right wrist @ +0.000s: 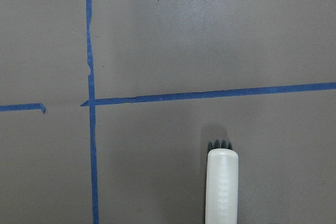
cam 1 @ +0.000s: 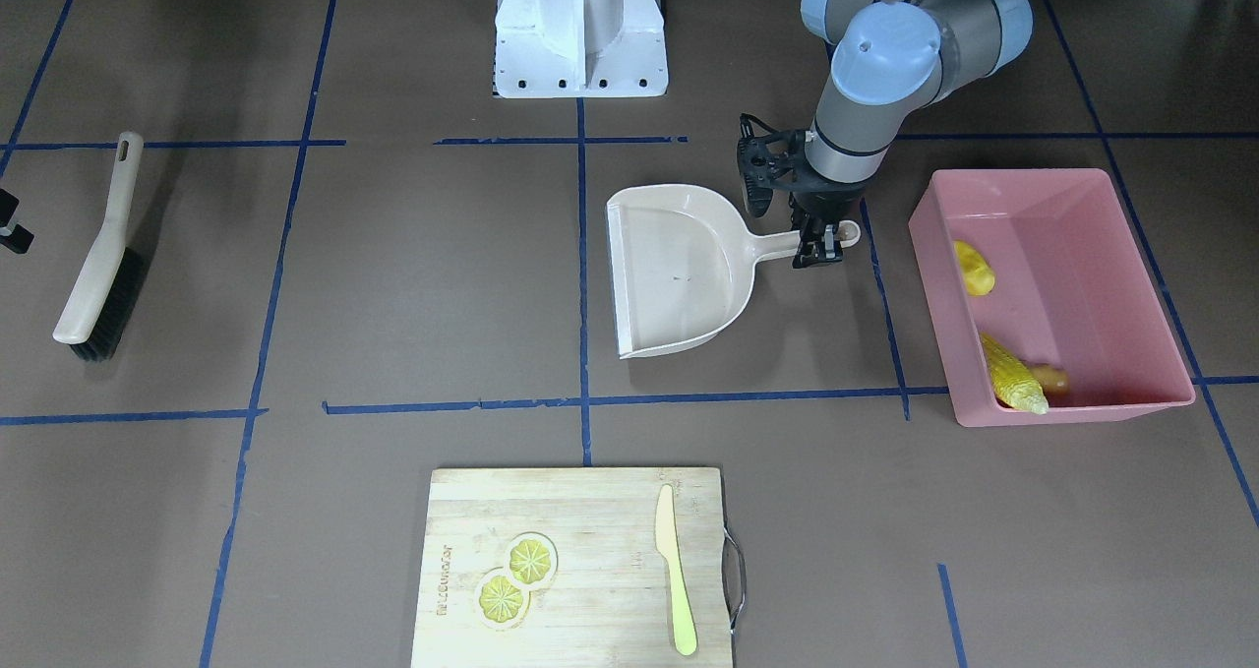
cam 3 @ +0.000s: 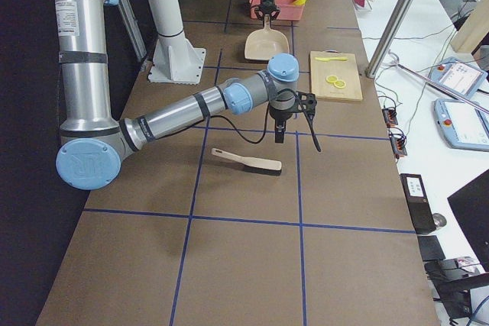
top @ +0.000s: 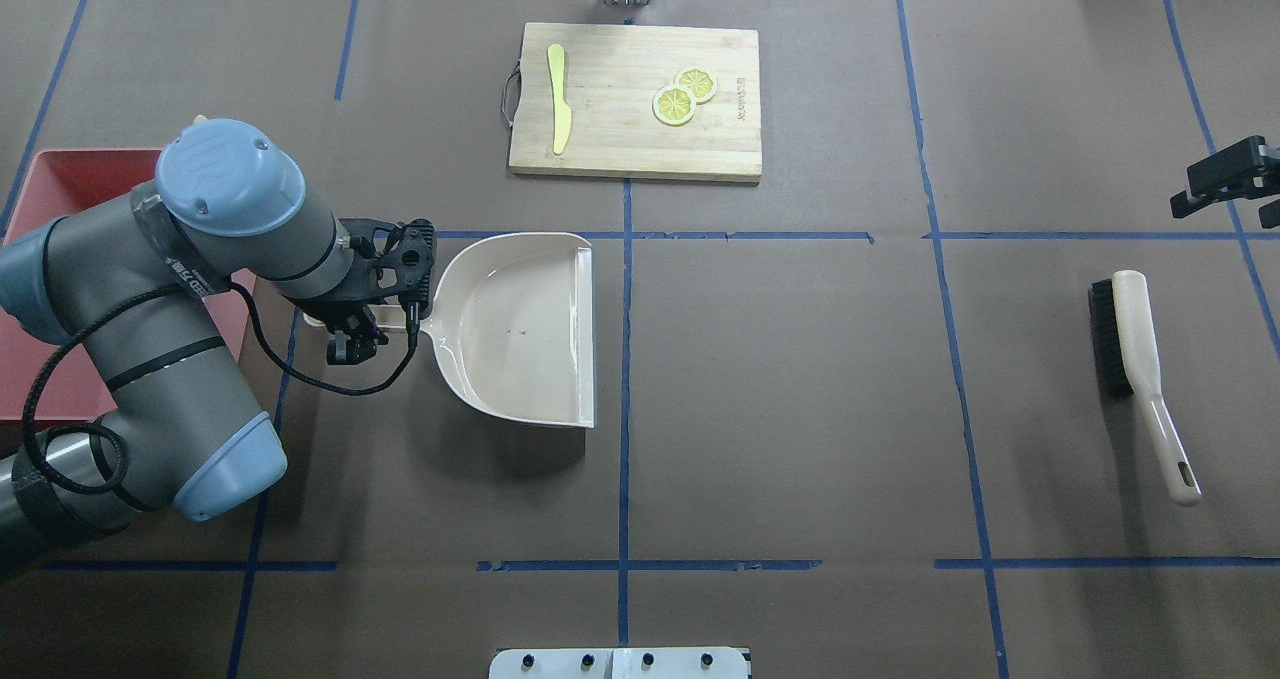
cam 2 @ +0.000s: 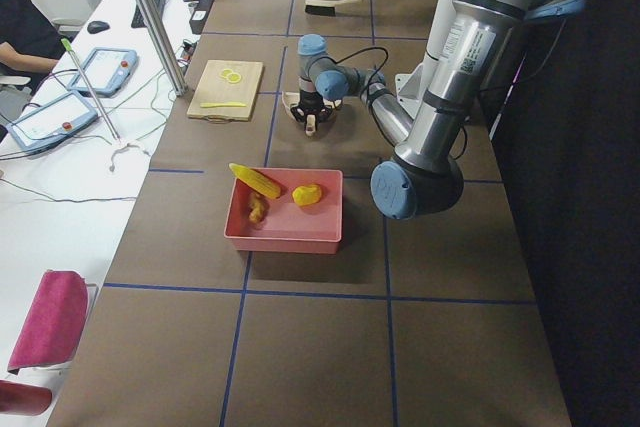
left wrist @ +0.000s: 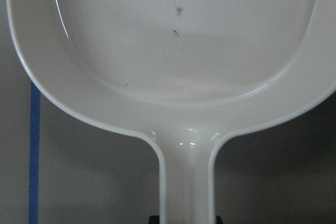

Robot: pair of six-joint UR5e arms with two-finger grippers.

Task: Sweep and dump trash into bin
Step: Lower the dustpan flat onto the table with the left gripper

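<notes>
All the trash lies in the large pink rectangular plastic bin [cam 1: 1018, 172] at the desk's end on the robot's left. The long yellow toy corn cob [cam 1: 1013, 378] and the small knobbly tan-orange toy ginger root [cam 1: 1052, 379] sit side by side in the bin's corner toward the operators' edge, and the rounded yellow toy potato [cam 1: 974, 268] lies apart. They look light, hard and apt to roll, so scooping should suit them better than pinching. The stiff beige plastic dustpan [cam 1: 679, 270], best held by its handle, is held up empty above the desk, near its middle. The left arm bends beside the bin with its wrist pointing straight down. The left gripper [cam 1: 819, 255] is set narrowly astride the handle's end and grips it. The right gripper [top: 1215, 184] hangs at the opposite end near the beige hand brush [top: 1140, 359], and it is wide open.
</notes>
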